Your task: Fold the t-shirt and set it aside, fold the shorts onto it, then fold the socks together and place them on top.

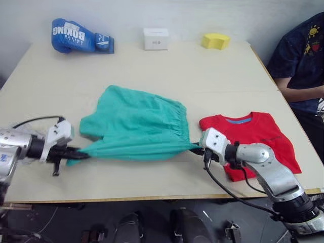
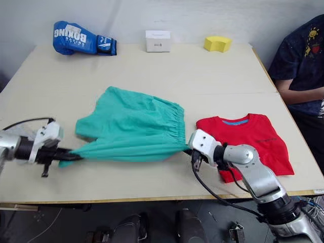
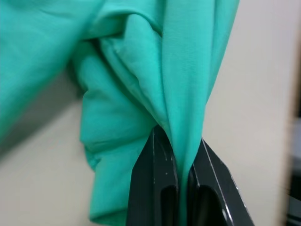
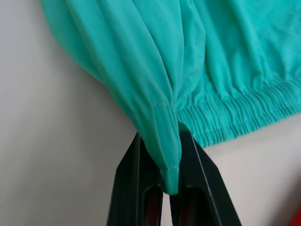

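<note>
Already the left gripper (image 1: 76, 153) was clamped on the near leg end of the shorts (image 1: 136, 126), and the right gripper (image 1: 196, 149) was pinched on the waistband corner, so the near edge ran stretched between them across the table (image 1: 152, 66). The folded t-shirt (image 1: 253, 136) lay just beyond the right gripper, so that arm seemed nearer for carrying the shorts over.

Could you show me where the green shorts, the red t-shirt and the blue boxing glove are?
Teal-green soft fabric shorts (image 1: 136, 124): left eye view, middle of the spread cloth.
Bright red cotton t-shirt (image 1: 263, 136): left eye view, on the chest, below the collar.
Blue padded boxing glove (image 1: 71, 35): left eye view, on its lettered back.
</note>
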Robot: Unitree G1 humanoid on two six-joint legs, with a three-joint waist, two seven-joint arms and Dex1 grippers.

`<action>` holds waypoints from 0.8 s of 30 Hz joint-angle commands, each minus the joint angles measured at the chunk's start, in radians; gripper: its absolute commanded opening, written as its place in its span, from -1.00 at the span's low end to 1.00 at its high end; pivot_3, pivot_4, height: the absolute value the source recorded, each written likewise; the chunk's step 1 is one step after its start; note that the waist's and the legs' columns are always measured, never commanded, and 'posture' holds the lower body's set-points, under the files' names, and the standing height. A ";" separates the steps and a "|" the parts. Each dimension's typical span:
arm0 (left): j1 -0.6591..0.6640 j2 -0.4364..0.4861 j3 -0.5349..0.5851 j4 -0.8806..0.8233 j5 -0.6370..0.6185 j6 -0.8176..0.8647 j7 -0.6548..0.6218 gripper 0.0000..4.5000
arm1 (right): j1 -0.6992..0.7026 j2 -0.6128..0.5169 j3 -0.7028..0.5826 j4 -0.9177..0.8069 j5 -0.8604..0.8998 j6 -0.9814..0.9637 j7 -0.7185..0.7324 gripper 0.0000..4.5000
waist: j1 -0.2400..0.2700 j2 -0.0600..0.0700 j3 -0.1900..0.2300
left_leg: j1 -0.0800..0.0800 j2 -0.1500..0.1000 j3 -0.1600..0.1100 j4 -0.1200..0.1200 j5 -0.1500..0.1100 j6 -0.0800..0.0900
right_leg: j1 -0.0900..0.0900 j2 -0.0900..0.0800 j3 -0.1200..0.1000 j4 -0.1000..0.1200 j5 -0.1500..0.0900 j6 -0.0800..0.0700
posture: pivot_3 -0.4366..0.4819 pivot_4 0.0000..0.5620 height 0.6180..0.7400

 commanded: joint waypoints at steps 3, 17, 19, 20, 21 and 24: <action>0.190 0.089 0.132 -0.293 -0.159 0.264 -0.024 -0.99 | 0.053 -0.082 0.031 -0.007 -0.044 -0.135 0.125 -1.00 | 0.009 -0.002 0.001 | 0.000 0.000 -0.001 0.000 -0.001 0.002 | 0.000 0.000 0.000 0.000 0.000 -0.001 | -0.05 -0.47 1.00; -0.403 -0.192 0.116 0.032 -0.070 -0.007 0.324 -0.99 | -0.283 0.081 -0.203 0.251 -0.011 -0.257 -0.076 -1.00 | 0.011 0.000 0.004 | 0.005 0.000 -0.002 0.001 0.001 0.002 | 0.007 0.000 -0.002 -0.001 0.005 -0.004 | -0.05 -0.47 1.00; -0.653 -0.286 0.099 0.266 0.090 -0.262 0.573 -0.99 | -0.459 0.142 -0.272 0.398 -0.065 -0.361 -0.259 -1.00 | 0.012 -0.004 0.010 | 0.004 0.000 -0.003 0.004 0.004 0.001 | 0.007 0.000 -0.003 0.000 0.010 -0.004 | -0.05 -0.47 1.00; -0.749 -0.308 0.101 0.368 0.158 -0.390 0.687 -0.99 | -0.524 0.159 -0.299 0.456 -0.092 -0.411 -0.337 -1.00 | 0.013 -0.005 0.011 | 0.001 -0.001 -0.003 0.003 0.008 0.002 | 0.003 0.000 -0.003 0.000 0.013 -0.003 | -0.05 -0.47 1.00; -0.840 -0.321 0.112 0.463 0.209 -0.511 0.796 -0.99 | -0.585 0.173 -0.323 0.509 -0.118 -0.470 -0.411 -1.00 | 0.014 -0.006 0.011 | -0.001 -0.001 -0.003 0.003 0.013 0.001 | 0.001 0.000 -0.003 0.001 0.014 -0.003 | -0.05 -0.47 1.00; -0.992 -0.309 0.119 0.638 0.310 -0.799 0.991 -0.99 | -0.691 0.179 -0.353 0.606 -0.211 -0.644 -0.584 -1.00 | 0.010 -0.006 0.011 | -0.014 -0.001 0.000 0.001 0.016 -0.002 | -0.012 0.000 -0.001 0.001 0.015 0.000 | -0.05 -0.47 1.00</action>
